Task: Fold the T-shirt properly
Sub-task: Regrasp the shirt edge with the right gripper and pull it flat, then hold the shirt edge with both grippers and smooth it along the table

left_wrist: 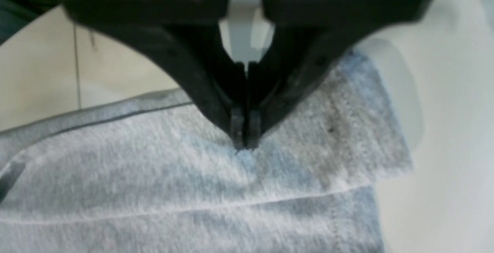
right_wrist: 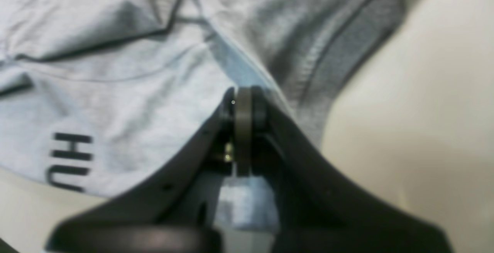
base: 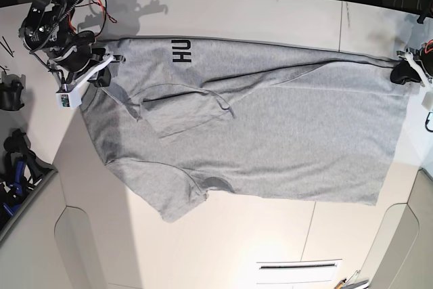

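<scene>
We find the T-shirt (base: 270,140) spread on the table (base: 270,11), left gripper (left_wrist: 243,145) and right gripper (right_wrist: 243,95) each clamped on fabric; thin pinches may slip under tension.

Dark block letters "HU" stand on the grey T-shirt (base: 270,133).

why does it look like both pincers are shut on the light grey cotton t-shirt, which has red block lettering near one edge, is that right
Not quite: the lettering is dark navy, almost black, not red, as the right wrist view shows. The rest holds: the left pincer and the right pincer are both shut on the light grey cotton T-shirt.
</scene>
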Tool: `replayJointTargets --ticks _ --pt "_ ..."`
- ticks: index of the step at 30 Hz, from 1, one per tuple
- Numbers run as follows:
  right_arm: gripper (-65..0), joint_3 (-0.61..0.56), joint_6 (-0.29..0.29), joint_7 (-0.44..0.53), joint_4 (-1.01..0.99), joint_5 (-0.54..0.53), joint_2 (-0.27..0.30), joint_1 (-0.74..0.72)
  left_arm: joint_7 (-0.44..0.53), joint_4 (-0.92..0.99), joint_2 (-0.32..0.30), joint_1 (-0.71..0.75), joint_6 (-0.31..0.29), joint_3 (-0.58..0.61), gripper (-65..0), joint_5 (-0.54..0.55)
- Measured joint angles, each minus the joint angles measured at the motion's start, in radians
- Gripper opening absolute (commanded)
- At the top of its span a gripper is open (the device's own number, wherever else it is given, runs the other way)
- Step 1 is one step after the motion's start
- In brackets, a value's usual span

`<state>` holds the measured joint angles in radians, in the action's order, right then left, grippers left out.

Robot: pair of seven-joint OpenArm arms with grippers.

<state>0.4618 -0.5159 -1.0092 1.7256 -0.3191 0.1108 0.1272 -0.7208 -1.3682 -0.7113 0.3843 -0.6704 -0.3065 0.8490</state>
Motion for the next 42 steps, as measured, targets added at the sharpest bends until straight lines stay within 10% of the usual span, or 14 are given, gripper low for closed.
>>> replayJointTargets --ticks 29,42 --pt "-65.0 0.001 0.012 0.025 -0.006 -0.045 0.066 0.188 -0.044 -0.005 0.010 0.075 -0.027 -0.003 -65.0 0.135" --pt "-65.0 0.001 0.014 -0.043 0.083 -0.036 0.066 0.283 -0.226 -0.001 0.041 0.236 -0.025 -0.225 -65.0 0.356"
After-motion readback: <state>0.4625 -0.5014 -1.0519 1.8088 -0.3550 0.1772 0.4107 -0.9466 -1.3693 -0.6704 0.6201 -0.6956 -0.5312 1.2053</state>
